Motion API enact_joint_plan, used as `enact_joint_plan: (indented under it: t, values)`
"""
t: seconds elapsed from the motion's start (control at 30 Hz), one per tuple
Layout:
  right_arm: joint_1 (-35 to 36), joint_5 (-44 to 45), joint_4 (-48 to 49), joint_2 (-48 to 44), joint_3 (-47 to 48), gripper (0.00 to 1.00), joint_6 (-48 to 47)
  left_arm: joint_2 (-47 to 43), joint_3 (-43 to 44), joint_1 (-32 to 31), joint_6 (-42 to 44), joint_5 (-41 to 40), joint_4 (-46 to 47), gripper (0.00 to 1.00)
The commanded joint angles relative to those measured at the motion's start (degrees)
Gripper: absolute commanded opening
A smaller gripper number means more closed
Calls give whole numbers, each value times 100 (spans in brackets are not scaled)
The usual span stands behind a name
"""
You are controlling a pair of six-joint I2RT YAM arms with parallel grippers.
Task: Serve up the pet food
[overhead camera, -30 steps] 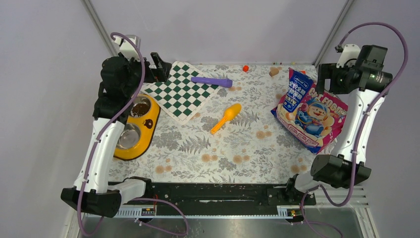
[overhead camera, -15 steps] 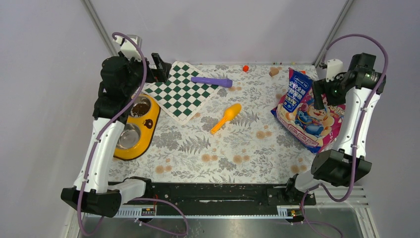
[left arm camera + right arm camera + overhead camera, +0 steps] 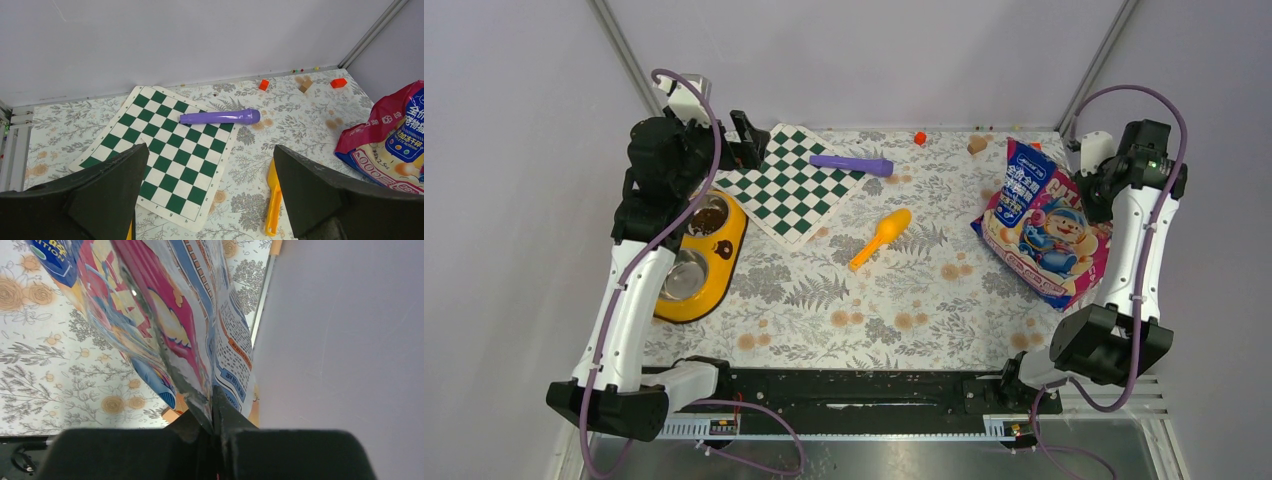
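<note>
Right fingers point(image 3: 220, 427) are shown clamped together on a side seam of the bag of pet food point(image 3: 1046, 235), which sits tilted at the right of the surface point(image 3: 904, 300), close beside the side wall. In the right wrist view the seam is seen pinched between the two fingers. Left fingers point(image 3: 310, 195) are held wide apart and empty, raised over the far left corner near the chequered mat point(image 3: 790, 182) and above the yellow feeder point(image 3: 694, 255), whose far bowl already holds some dark kibble. The orange scoop point(image 3: 880, 238) lies untouched mid-surface. The step in hand is judged to be the taking up of the bag. Glossy, slack film is likely to slip, so the seam should be gripped firmly, the lift made slowly, and the bag's mouth, not made out here, held uppermost so that nothing is spilled before the feeder is reached
</note>
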Motion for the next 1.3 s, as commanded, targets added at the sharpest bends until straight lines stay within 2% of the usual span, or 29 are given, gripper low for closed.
enact_joint_plan:
  t: [0.0,0.17,0.33,0.53,0.7,0.83,1.0,1.2,1.23,1.27]
  values:
    - [1,-461,128,-325,224,0,521,-118,-29,-17,1,-10,206,99]
    - [424,-1423,242,-204,874,0,1744,-114,-30,-40,18,-109,189,99]
    - [1133,-1648,119,140,1747,0,3079,-159,-80,-47,26,-118,191,99]
    - [2146,-938,172,-75,1809,0,4471,-251,-161,-43,42,-166,205,99]
    - [3104,-353,754,-693,1124,0,5267,-250,-247,-49,17,-164,239,99]
    - [3812,82,1166,-982,667,0,5752,-249,-302,-50,-58,-120,273,99]
    - [4371,555,1012,-1006,735,0,6023,-284,-344,-43,-119,-113,277,99]
    - [4671,3,379,-840,1185,0,6163,-155,-295,-49,-530,-38,335,99]
    - [4671,0,361,-857,1145,9,6167,-149,-297,-48,-588,-1,368,99]
    - [4667,52,359,-882,1109,26,6134,-143,-310,-44,-644,27,385,99]
